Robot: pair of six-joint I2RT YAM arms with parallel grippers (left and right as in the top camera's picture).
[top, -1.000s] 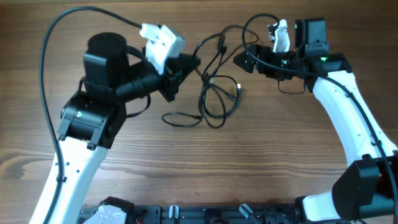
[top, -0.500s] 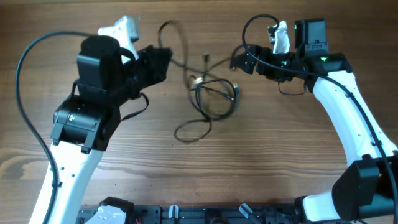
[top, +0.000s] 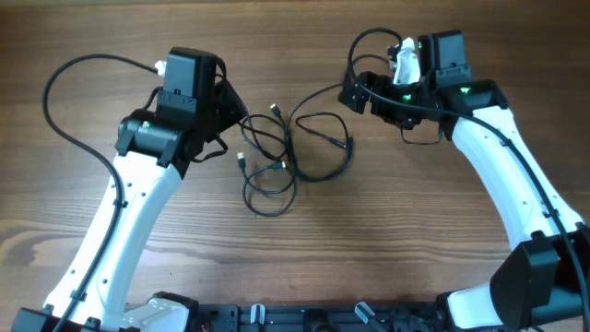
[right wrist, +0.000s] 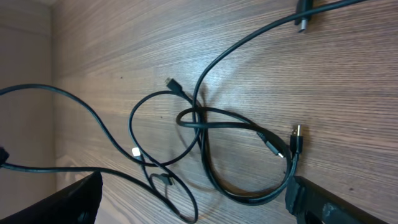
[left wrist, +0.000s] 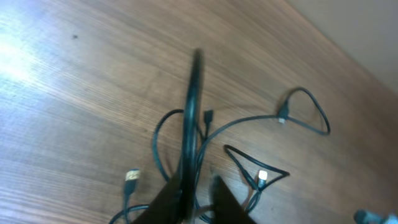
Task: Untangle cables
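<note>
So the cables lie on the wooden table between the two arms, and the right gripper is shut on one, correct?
Not quite. The cables do lie on the wooden table between the arms, but the right gripper is open: the right wrist view shows its fingers spread wide.

Wood-grain table (top: 369, 249), black cables (top: 281, 166) looped on it, seemingly tangled
</note>
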